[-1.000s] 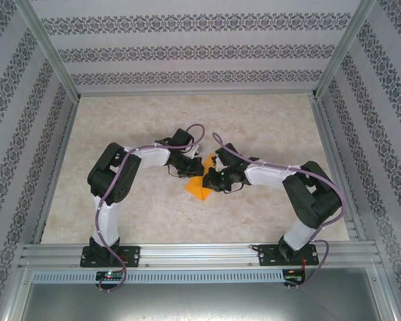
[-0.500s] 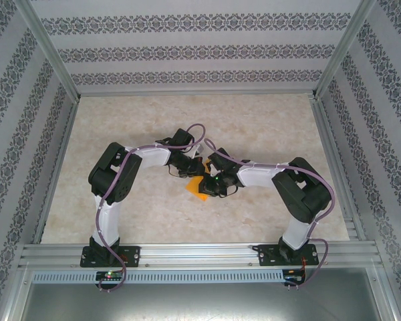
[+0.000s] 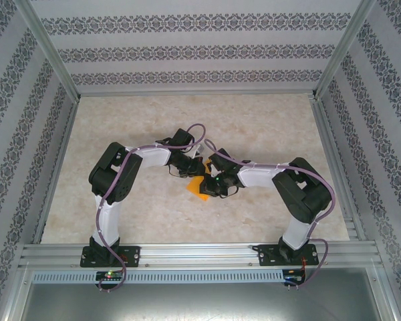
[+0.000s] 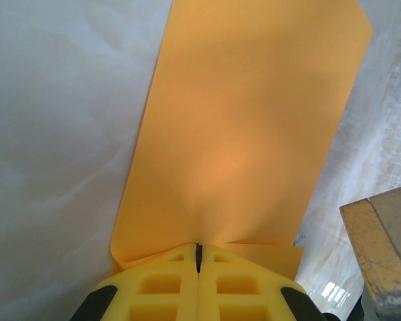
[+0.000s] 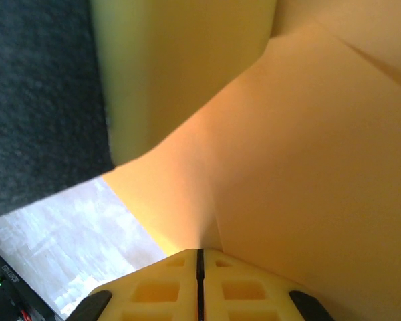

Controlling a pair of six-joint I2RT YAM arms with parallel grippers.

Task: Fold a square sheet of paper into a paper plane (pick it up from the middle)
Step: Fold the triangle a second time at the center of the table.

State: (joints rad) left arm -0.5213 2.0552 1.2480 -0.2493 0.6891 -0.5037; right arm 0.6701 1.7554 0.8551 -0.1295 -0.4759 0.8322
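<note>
The orange sheet of paper (image 3: 198,188) hangs between the two arms over the middle of the table, folded over on itself. In the left wrist view the sheet of paper (image 4: 247,127) spreads away from my left gripper (image 4: 198,251), whose yellow fingers are shut on its near edge, with a second layer showing beneath. My right gripper (image 5: 200,254) is also shut on the paper (image 5: 307,174), pinching a crease. From above, the left gripper (image 3: 194,172) and the right gripper (image 3: 204,180) almost touch. The left gripper's yellow finger (image 5: 180,60) looms close in the right wrist view.
The pale marbled table (image 3: 134,120) is ringed by an aluminium frame (image 3: 187,254) and patterned walls. A tan block-like part (image 4: 382,254) sits at the lower right of the left wrist view. The arms' cables (image 3: 207,144) arch over the grippers.
The right arm has swung left toward the left gripper and its jaws have stayed shut on the paper. Less of the orange sheet shows from above. The left arm has held still.
</note>
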